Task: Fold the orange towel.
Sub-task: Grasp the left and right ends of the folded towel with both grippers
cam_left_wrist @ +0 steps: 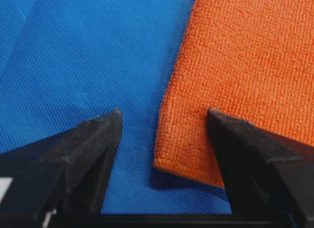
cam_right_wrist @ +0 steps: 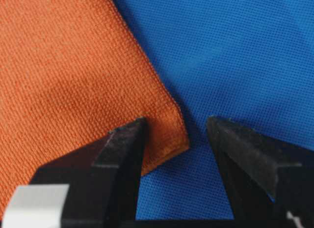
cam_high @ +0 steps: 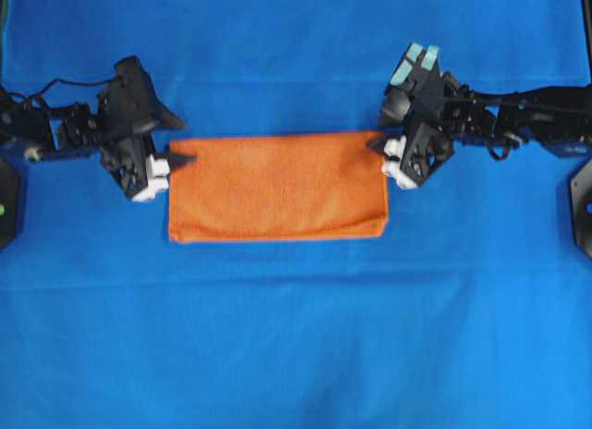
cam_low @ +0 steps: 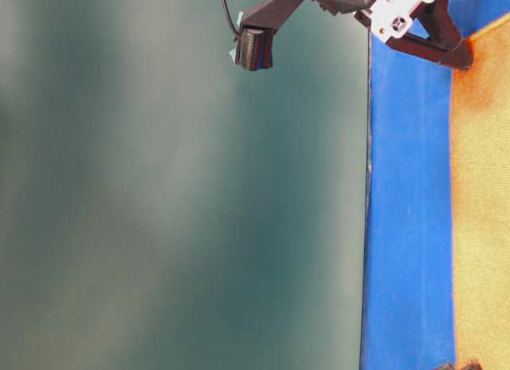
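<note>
Towel (cam_high: 277,186), orange, ribbed, folded oblong, between gaping left pincer (cam_high: 173,161) and right pincer (cam_high: 380,148).

I see a desk draped edge to edge in a large blue woven cloth (cam_high: 296,346), evenly lit; beyond its edge stands a plain, blurred grey-green wall (cam_low: 175,210).

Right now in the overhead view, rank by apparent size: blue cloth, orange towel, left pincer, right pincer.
1. Blue cloth, fills nearly the whole view.
2. Orange towel.
3. Left pincer and right pincer: look alike, not ranked.
</note>
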`<move>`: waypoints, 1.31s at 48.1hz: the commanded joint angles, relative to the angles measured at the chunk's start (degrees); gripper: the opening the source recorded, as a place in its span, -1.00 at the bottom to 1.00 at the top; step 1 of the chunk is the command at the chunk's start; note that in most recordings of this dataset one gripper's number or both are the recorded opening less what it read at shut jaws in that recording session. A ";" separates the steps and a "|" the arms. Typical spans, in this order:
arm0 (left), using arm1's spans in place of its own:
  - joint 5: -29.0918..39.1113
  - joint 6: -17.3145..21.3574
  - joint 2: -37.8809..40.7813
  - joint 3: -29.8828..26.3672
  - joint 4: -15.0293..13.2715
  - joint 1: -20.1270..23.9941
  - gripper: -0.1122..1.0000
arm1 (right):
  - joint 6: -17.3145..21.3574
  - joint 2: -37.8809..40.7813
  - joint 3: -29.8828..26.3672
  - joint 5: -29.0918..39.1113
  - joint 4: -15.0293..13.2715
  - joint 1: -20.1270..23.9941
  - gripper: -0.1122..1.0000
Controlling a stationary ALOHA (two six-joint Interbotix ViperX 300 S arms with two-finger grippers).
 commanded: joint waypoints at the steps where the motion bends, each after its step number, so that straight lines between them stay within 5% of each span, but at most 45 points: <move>1: -0.18 -0.09 -0.26 -0.53 -0.09 0.44 0.35 | 0.09 -0.44 -0.62 -0.35 -0.09 0.70 0.25; 9: 0.26 -0.44 -0.35 -0.26 0.00 0.70 0.07 | 0.09 -0.18 -0.70 -0.53 -0.18 1.93 0.14; 20: 0.44 0.00 -0.26 -0.79 0.00 -0.35 -0.76 | 0.00 -0.26 -0.18 -0.35 -0.18 2.29 -0.73; 39: 3.34 -1.14 -2.11 -1.93 0.00 -1.49 -0.77 | 0.00 -2.29 -0.79 -0.09 -0.18 2.29 -0.73; 55: 19.25 -1.41 -19.34 -5.89 0.00 -3.78 -0.77 | -0.09 -16.96 -1.14 8.79 -0.35 2.37 -0.73; 63: 21.80 -1.41 -24.96 -5.45 0.00 -4.48 -0.77 | -0.09 -22.68 -1.23 12.57 -1.41 3.16 -0.73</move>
